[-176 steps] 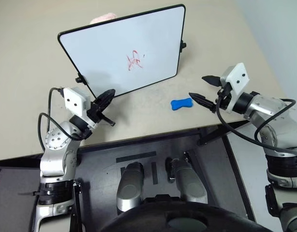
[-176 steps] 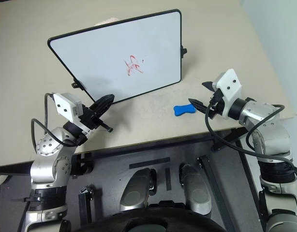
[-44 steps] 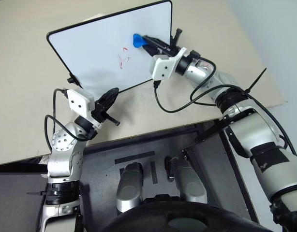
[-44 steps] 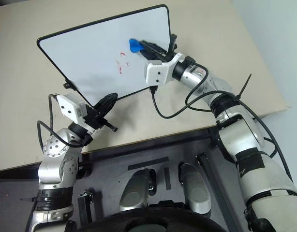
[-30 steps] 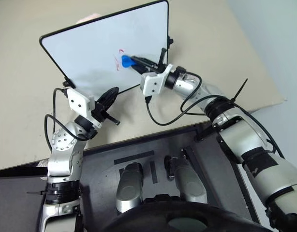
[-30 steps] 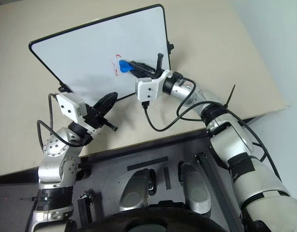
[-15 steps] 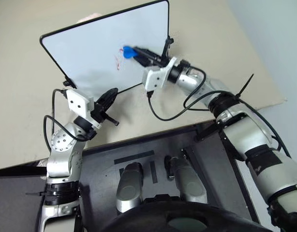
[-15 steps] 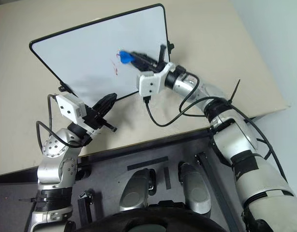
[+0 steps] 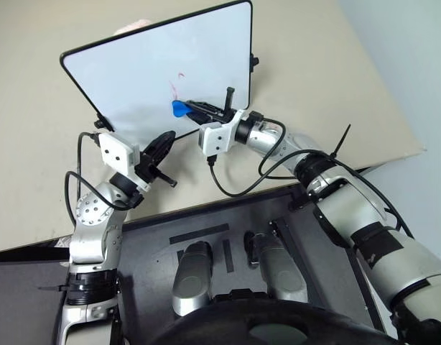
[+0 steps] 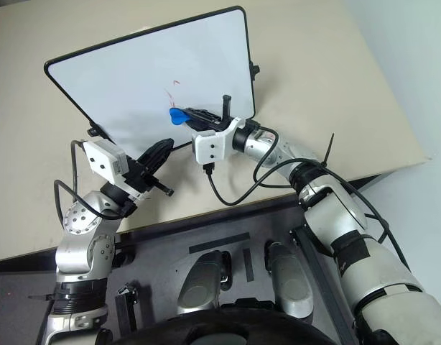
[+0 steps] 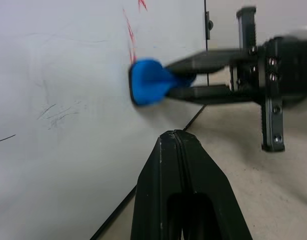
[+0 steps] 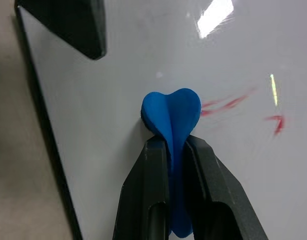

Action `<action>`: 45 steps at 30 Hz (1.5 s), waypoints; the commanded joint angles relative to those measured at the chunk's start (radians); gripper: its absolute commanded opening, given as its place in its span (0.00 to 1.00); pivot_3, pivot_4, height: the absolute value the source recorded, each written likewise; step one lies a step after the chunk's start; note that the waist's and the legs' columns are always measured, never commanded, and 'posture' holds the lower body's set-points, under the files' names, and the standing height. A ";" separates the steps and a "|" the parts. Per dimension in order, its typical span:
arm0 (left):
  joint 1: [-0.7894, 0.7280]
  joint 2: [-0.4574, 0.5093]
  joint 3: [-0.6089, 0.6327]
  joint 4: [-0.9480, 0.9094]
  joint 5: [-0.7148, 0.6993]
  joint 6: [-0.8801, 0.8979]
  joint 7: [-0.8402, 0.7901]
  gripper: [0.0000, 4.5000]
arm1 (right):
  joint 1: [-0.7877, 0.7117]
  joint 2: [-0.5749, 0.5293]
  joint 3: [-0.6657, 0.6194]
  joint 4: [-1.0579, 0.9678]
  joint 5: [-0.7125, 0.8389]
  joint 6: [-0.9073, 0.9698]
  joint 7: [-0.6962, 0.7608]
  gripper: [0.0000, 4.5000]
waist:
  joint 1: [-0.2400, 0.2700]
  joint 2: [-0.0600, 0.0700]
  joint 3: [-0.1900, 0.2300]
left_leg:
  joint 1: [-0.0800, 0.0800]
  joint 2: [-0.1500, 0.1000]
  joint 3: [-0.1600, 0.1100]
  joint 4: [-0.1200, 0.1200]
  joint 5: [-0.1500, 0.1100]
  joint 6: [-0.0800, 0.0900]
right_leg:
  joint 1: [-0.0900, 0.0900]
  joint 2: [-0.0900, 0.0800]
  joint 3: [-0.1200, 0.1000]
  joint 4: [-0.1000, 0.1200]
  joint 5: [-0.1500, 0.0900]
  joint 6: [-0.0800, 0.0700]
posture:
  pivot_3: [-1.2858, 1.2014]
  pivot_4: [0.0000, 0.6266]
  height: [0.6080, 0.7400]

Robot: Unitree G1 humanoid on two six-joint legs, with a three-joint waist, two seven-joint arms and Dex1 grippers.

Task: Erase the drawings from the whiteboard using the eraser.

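- Left gripper: two smooth black tapered fingers pressed together with nothing between them. It sits low at the near edge of the whiteboard, beside a small white camera block on the wrist.
- Right gripper: two matte black fingers clamped on the eraser. A white housing and a looped black cable sit behind the fingers.
- Eraser: bright blue, soft-looking, with a rounded two-lobed end projecting past the fingertips. That end is pressed flat against the whiteboard face, in the lower middle of the board.
- Drawings: thin red marker strokes, faint and partly smeared. They lie on the board just beside the eraser, on the side toward the board's far edge.
- Whiteboard: large, glossy, white rectangle with a thin black frame, rounded corners and small black side knobs. It stands tilted back on the table; faint grey scuff lines mark its lower area, and a bright reflection shows on the gloss.
- Table: flat, matte, beige top with light speckling near the board's foot.
- Beyond the table's right edge: a pale, plain floor.
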 commanded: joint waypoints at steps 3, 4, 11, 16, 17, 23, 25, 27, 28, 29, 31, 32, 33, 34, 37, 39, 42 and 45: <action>-0.007 0.003 0.011 -0.028 -0.003 -0.011 0.004 0.00 | -0.043 -0.035 -0.032 -0.037 -0.002 0.007 -0.071 0.05 | 0.001 0.000 0.000 | 0.000 0.000 0.000 0.000 0.000 0.000 | 0.000 0.000 0.000 0.000 0.000 0.000 | 0.52 0.24 1.00; -0.008 0.002 0.011 -0.028 -0.003 -0.011 0.004 0.00 | -0.053 -0.042 -0.042 -0.044 -0.002 0.006 -0.093 0.05 | 0.001 0.000 0.000 | 0.000 0.000 0.000 0.000 0.000 0.000 | 0.000 0.000 0.000 0.000 0.000 0.000 | 0.52 0.24 1.00; -0.005 0.001 0.010 -0.031 -0.004 -0.012 0.003 0.00 | -0.095 -0.068 -0.070 -0.088 -0.003 0.005 -0.205 0.05 | 0.000 0.000 0.000 | 0.000 0.000 0.000 0.000 0.000 0.000 | 0.000 0.000 0.000 0.000 0.002 -0.001 | 0.52 0.24 1.00; -0.010 0.001 0.007 -0.028 -0.004 -0.011 0.002 0.00 | -0.077 -0.039 -0.039 -0.066 -0.007 0.004 -0.160 0.05 | -0.002 0.000 0.000 | 0.001 0.000 0.000 0.000 0.000 0.000 | -0.001 0.000 0.000 0.000 0.002 -0.001 | 0.52 0.24 1.00; -0.010 0.000 0.006 -0.028 -0.004 -0.011 0.002 0.00 | -0.068 -0.031 -0.030 -0.058 -0.010 0.002 -0.146 0.05 | -0.003 0.000 0.000 | 0.001 0.000 0.000 0.000 0.000 0.000 | -0.001 0.000 0.000 0.000 0.001 0.000 | 0.52 0.24 1.00; -0.011 -0.001 0.007 -0.026 -0.004 -0.012 0.003 0.00 | -0.025 0.007 0.008 -0.030 -0.024 0.001 -0.074 0.05 | -0.001 0.000 0.000 | 0.001 0.000 0.000 -0.001 -0.001 0.000 | -0.001 0.000 0.000 0.000 0.001 0.000 | 0.52 0.24 1.00; -0.010 -0.001 0.007 -0.026 -0.004 -0.013 0.003 0.00 | -0.018 0.013 0.019 -0.028 -0.030 0.001 -0.058 0.05 | -0.001 0.000 0.000 | 0.000 0.000 0.000 0.000 -0.001 0.000 | -0.001 0.000 0.000 0.000 0.001 0.000 | 0.52 0.24 1.00; -0.008 -0.001 0.007 -0.026 -0.004 -0.013 0.003 0.00 | -0.012 0.016 0.024 -0.030 -0.027 -0.002 -0.044 0.05 | -0.001 0.000 0.000 | 0.000 0.000 0.000 0.000 -0.001 0.000 | -0.001 0.000 0.000 0.000 0.001 0.000 | 0.52 0.24 1.00; -0.007 -0.001 0.008 -0.027 -0.004 -0.014 0.002 0.00 | -0.010 0.014 0.025 -0.033 -0.028 -0.002 -0.043 0.05 | -0.001 0.000 0.000 | 0.000 0.000 0.000 0.000 -0.001 0.000 | -0.001 0.000 0.000 0.000 0.001 0.000 | 0.52 0.24 1.00; -0.006 -0.001 0.008 -0.028 -0.004 -0.014 0.002 0.00 | -0.010 0.011 0.027 -0.039 -0.032 -0.002 -0.048 0.05 | 0.000 0.000 0.000 | 0.000 0.000 0.000 0.000 -0.001 0.000 | -0.001 0.000 0.000 0.000 0.001 0.000 | 0.52 0.24 1.00; -0.004 0.000 0.009 -0.029 -0.004 -0.014 0.002 0.00 | -0.019 0.002 0.010 -0.050 -0.030 0.005 -0.082 0.05 | 0.000 0.000 0.000 | 0.000 0.000 0.000 0.000 -0.001 -0.001 | -0.002 0.000 0.000 0.000 0.001 -0.001 | 0.52 0.24 1.00; -0.004 0.000 0.010 -0.029 -0.005 -0.013 0.002 0.00 | -0.028 -0.005 0.000 -0.056 -0.032 0.009 -0.106 0.05 | 0.000 0.000 0.000 | 0.000 0.000 0.000 0.000 -0.002 0.000 | -0.002 0.000 0.000 0.000 0.000 -0.001 | 0.52 0.24 1.00; -0.003 0.000 0.009 -0.030 -0.005 -0.013 0.002 0.00 | -0.039 -0.012 -0.012 -0.063 -0.031 0.014 -0.130 0.05 | 0.000 0.000 0.000 | 0.000 0.000 0.000 0.000 -0.002 0.000 | -0.002 0.000 0.000 0.000 0.000 -0.001 | 0.52 0.24 1.00; -0.003 0.001 0.009 -0.030 -0.005 -0.012 0.002 0.00 | -0.050 -0.017 -0.024 -0.069 -0.026 0.017 -0.147 0.05 | 0.001 0.000 0.000 | 0.000 0.000 0.000 0.000 -0.002 0.000 | -0.002 0.000 0.000 0.000 0.000 -0.001 | 0.52 0.24 1.00; -0.003 0.001 0.009 -0.031 -0.006 -0.011 0.000 0.00 | -0.078 -0.032 -0.045 -0.086 -0.017 0.024 -0.195 0.05 | 0.001 0.000 0.000 | 0.000 0.000 0.000 0.000 -0.002 0.000 | -0.002 0.000 0.000 0.000 0.001 0.000 | 0.52 0.24 1.00; -0.004 0.002 0.009 -0.030 -0.006 -0.010 -0.001 0.00 | -0.095 -0.040 -0.054 -0.097 -0.009 0.025 -0.214 0.05 | 0.000 0.000 0.000 | 0.000 0.000 0.000 0.000 -0.002 0.000 | -0.002 0.000 0.000 0.000 0.001 -0.001 | 0.52 0.24 1.00; -0.005 0.002 0.007 -0.029 -0.006 -0.009 -0.001 0.00 | -0.094 -0.036 -0.047 -0.103 -0.010 0.022 -0.204 0.05 | 0.000 0.000 0.000 | 0.000 0.000 0.000 0.000 -0.001 0.000 | -0.002 0.000 -0.001 0.000 0.002 -0.001 | 0.52 0.24 1.00; -0.005 -0.002 0.003 -0.029 -0.003 -0.010 0.000 0.00 | -0.069 -0.010 -0.011 -0.089 -0.027 0.018 -0.173 0.05 | -0.001 0.000 0.000 | 0.000 0.000 0.000 0.000 -0.001 0.000 | -0.002 0.000 0.000 0.000 0.001 -0.001 | 0.52 0.24 1.00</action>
